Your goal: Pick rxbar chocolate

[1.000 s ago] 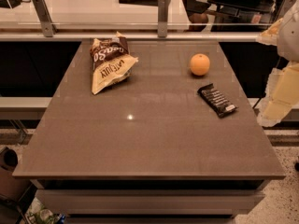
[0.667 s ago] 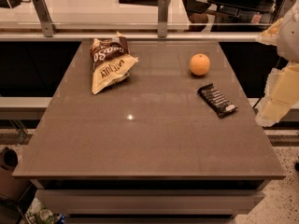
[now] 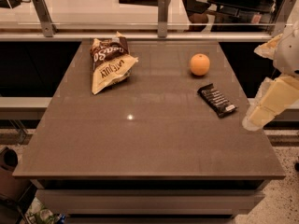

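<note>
The rxbar chocolate [image 3: 217, 100] is a small flat black wrapper with white lettering and a pale end. It lies flat on the right side of the brown table [image 3: 140, 143], angled toward the near right. My gripper [image 3: 264, 108], cream and white, hangs off the table's right edge, just right of the bar and well above table level. It holds nothing that I can see and does not touch the bar.
An orange [image 3: 200, 64] sits just behind the bar. A brown-and-cream chip bag [image 3: 108, 63] lies at the back left. A glass barrier with metal posts [image 3: 162, 15] runs along the table's far edge.
My gripper has edged slightly left toward the table's right edge. The bar, orange and chip bag have not moved.
</note>
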Controlling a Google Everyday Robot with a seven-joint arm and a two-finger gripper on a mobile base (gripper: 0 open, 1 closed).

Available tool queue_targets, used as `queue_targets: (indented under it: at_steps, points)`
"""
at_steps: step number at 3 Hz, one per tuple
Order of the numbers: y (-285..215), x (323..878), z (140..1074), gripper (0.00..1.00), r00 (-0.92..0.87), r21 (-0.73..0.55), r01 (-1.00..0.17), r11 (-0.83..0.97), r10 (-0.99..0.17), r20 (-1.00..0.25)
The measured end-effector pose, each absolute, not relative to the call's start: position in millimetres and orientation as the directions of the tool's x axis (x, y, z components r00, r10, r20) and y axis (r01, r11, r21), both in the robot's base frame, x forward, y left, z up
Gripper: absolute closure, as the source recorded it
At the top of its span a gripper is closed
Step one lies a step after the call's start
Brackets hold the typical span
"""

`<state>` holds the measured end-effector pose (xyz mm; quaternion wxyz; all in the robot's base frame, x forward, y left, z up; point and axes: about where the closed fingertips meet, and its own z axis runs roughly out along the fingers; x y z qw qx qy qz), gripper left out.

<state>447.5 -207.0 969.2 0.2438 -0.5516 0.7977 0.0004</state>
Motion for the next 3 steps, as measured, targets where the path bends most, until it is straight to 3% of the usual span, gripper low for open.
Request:
queue_targets:
  at_steps: [3]
  points:
    - [-220, 474, 915, 0.0, -0.437, -0.159, -0.749, 0.643, -0.66, -0.611]
